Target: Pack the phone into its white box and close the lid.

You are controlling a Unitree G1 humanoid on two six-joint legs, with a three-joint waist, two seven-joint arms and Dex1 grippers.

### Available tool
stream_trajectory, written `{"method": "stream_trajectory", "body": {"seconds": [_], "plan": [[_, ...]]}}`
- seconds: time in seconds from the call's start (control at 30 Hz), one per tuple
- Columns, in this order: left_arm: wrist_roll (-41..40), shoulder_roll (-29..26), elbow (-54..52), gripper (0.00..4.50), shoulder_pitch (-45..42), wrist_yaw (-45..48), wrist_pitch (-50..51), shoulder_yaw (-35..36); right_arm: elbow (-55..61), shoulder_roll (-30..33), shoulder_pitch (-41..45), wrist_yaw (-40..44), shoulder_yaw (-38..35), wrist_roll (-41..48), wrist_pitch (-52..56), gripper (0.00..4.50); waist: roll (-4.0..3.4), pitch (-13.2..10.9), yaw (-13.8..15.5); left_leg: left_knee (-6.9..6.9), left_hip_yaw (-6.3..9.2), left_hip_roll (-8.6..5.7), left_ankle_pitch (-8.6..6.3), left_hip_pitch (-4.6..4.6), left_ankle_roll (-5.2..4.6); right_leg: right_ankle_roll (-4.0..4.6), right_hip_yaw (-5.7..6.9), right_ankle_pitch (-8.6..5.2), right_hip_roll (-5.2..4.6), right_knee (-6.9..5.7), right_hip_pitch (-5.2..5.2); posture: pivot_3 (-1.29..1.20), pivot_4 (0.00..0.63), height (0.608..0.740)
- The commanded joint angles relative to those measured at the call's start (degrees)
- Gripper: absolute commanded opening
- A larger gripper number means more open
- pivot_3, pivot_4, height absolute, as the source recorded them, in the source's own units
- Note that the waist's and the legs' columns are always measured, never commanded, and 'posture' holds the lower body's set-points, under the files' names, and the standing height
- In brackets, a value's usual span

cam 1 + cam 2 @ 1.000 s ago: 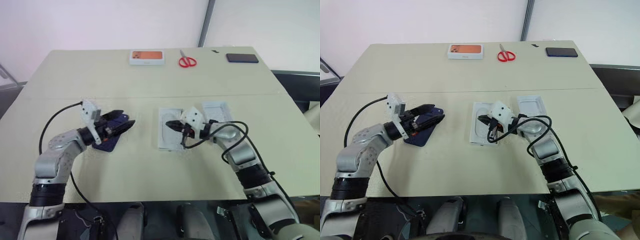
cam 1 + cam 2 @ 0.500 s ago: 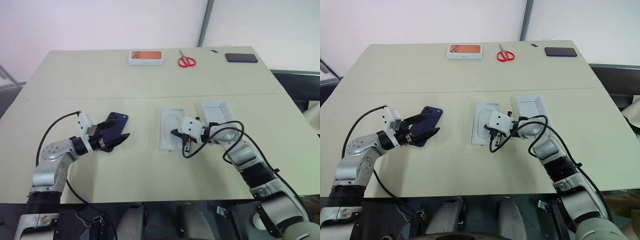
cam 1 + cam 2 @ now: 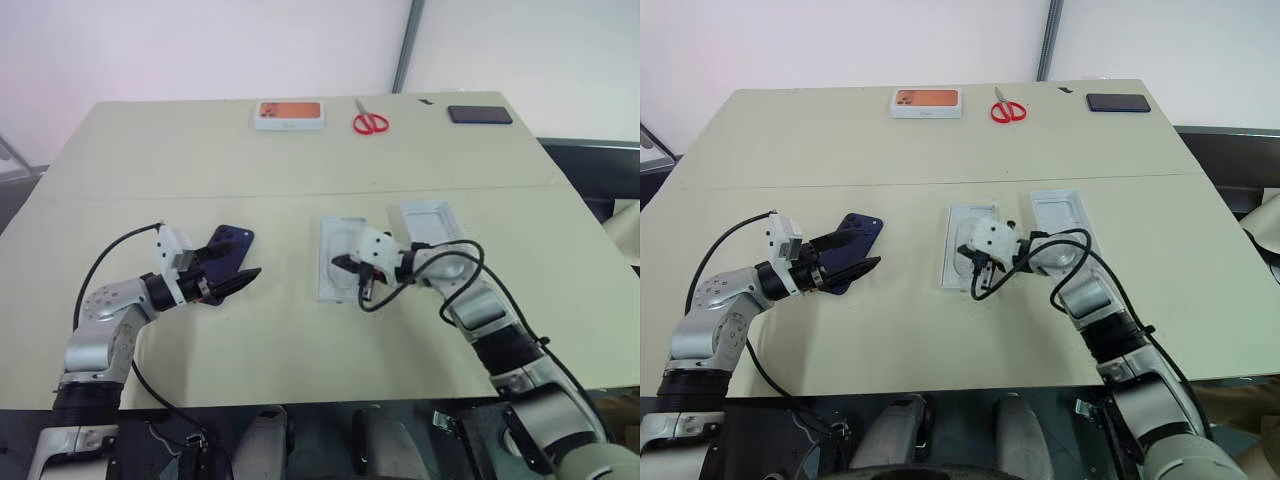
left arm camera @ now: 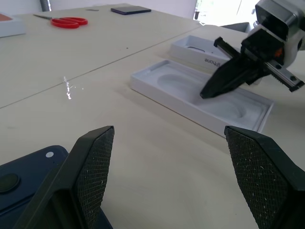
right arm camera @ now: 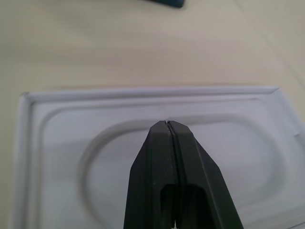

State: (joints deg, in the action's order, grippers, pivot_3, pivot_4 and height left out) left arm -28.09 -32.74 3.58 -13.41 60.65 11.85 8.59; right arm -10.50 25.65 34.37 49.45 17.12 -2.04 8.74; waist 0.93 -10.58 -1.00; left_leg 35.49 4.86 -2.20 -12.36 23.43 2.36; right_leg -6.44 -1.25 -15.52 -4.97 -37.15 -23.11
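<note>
My left gripper stands part open over the phone on the counter's left half. My right gripper, shut and empty, moves just above the white box mid-counter, beside the lid.

A tan table w/ three items along its far edge: a white box picturing an orange phone at left-centre, red-handled scissors just right of it, & a flat black phone further right. All three lie well apart from one another.
</note>
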Motion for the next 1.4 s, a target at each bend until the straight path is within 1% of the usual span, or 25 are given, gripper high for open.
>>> {"method": "stream_trajectory", "body": {"seconds": [0.03,0.1,0.3,0.43,0.5,0.63,0.73,0.8,0.87,0.93,1.1,1.17,1.3,1.33,1.4], "plan": [[-0.7,-0.2,-2.2,3.92,-0.7,-0.3,-0.2,0.6,-1.8,-0.2,1.8,-2.1,-0.8,-1.6,-2.6,0.02,0.00,0.0,0.0,0.00,0.00,0.00,0.00,0.00,0.00,0.00,0.00,0.00,0.00,0.00,0.00,0.00,0.150,0.740],[-0.6,0.0,-2.3,3.92,-0.7,-0.7,-0.3,0.6,-4.2,0.8,1.9,-3.0,1.6,-5.4,-5.8,0.02,0.00,0.0,0.0,0.00,-0.01,-0.02,0.00,0.00,0.00,0.00,0.00,0.00,0.00,0.00,0.00,0.00,0.150,0.740],[-0.5,0.1,-3.1,3.92,0.0,-1.2,0.0,0.3,-5.2,1.8,-0.6,0.8,5.1,-8.1,-7.1,0.02,0.01,0.0,-0.1,-0.01,-0.02,-0.03,0.00,-0.03,0.00,0.00,0.00,0.00,0.03,-0.01,0.02,0.00,0.150,0.740],[-0.5,-0.3,-2.8,3.92,-0.2,-1.4,0.2,0.7,-3.4,1.3,-1.0,2.0,3.9,-6.3,-6.0,0.02,0.00,0.0,-0.1,-0.01,-0.01,-0.02,0.00,-0.06,0.00,0.00,0.00,0.00,0.05,-0.01,0.04,0.00,0.150,0.740],[-0.7,-0.5,-2.5,3.92,-0.4,-2.3,2.1,0.9,-2.6,1.4,-1.1,2.8,3.6,-5.7,-6.8,0.02,0.00,0.0,-0.1,-0.01,0.00,-0.02,0.00,-0.06,0.00,0.00,0.00,0.00,0.06,-0.01,0.05,0.00,0.150,0.740],[0.6,-1.1,-0.9,3.92,-1.3,-3.3,3.2,0.6,-2.8,1.1,0.0,2.1,1.1,-4.1,-6.2,0.02,0.00,0.0,-0.1,-0.01,0.00,-0.02,0.00,-0.06,0.00,0.00,0.00,0.00,0.06,-0.01,0.04,0.00,0.150,0.740],[-0.6,-2.1,1.7,3.92,-2.9,-4.3,6.5,2.1,-2.4,0.8,1.3,1.3,-1.9,-1.7,-5.8,0.02,0.00,0.0,-0.1,-0.01,0.00,-0.03,0.00,-0.05,0.00,0.00,0.00,0.00,0.06,-0.02,0.03,0.00,0.150,0.740],[-2.6,-3.2,4.0,3.92,-4.7,-5.2,11.3,3.7,-2.0,0.2,2.2,0.9,-3.6,0.1,-5.2,0.02,0.00,0.0,-0.1,-0.01,0.00,-0.03,0.00,-0.04,0.00,0.00,0.00,0.00,0.06,-0.03,0.02,0.00,0.150,0.740],[-2.8,-4.7,5.8,3.92,-5.7,-4.4,12.6,4.5,-1.2,-0.8,3.0,0.5,-4.3,1.0,-4.8,0.02,0.00,0.0,-0.2,-0.01,0.01,-0.03,0.00,-0.04,0.00,0.00,0.00,0.00,0.08,-0.04,0.01,0.00,0.150,0.740],[-1.6,-6.1,8.0,3.92,-6.6,-3.8,11.5,4.8,-0.2,-2.1,3.6,0.1,-4.1,1.6,-3.7,0.02,0.00,0.0,-0.3,-0.03,0.00,-0.02,0.00,-0.04,0.00,0.00,-0.01,0.00,0.11,-0.04,-0.01,0.00,0.150,0.740],[0.5,-10.4,17.3,3.92,-9.7,-0.3,9.9,4.9,1.7,-7.4,4.2,-2.1,-1.0,0.3,-1.4,0.02,-0.01,0.0,-0.3,-0.17,0.00,0.04,0.02,-0.04,0.03,0.05,-0.02,0.03,0.26,-0.07,-0.13,0.00,0.150,0.740],[0.7,-11.6,22.3,3.92,-11.9,0.5,11.3,5.1,2.2,-9.8,4.6,-3.9,0.5,-0.9,-1.3,0.02,0.00,0.0,-0.2,-0.20,0.00,0.04,0.05,-0.04,0.07,0.07,-0.01,0.04,0.27,-0.08,-0.14,0.00,0.150,0.740],[2.7,-13.7,29.5,3.92,-15.7,4.1,11.8,3.0,-0.3,-14.8,7.4,-6.2,4.1,-3.7,2.4,0.02,-0.01,0.0,-0.3,-0.19,-0.01,0.02,0.06,-0.03,0.09,0.07,-0.01,0.04,0.28,-0.11,-0.18,0.00,0.150,0.740],[3.1,-14.1,30.8,3.92,-16.6,5.5,13.5,2.1,-1.2,-15.9,8.2,-6.9,4.7,-4.4,2.6,0.02,-0.01,0.0,-0.3,-0.19,-0.02,0.02,0.07,-0.02,0.10,0.07,0.00,0.04,0.29,-0.12,-0.18,0.00,0.150,0.740],[4.8,-14.5,33.1,3.92,-17.7,7.2,13.2,0.5,-3.1,-17.3,9.4,-7.7,5.7,-5.4,2.2,0.02,0.00,0.0,-0.3,-0.20,-0.03,0.02,0.08,-0.02,0.12,0.07,0.00,0.04,0.30,-0.14,-0.19,0.00,0.150,0.740]]}}
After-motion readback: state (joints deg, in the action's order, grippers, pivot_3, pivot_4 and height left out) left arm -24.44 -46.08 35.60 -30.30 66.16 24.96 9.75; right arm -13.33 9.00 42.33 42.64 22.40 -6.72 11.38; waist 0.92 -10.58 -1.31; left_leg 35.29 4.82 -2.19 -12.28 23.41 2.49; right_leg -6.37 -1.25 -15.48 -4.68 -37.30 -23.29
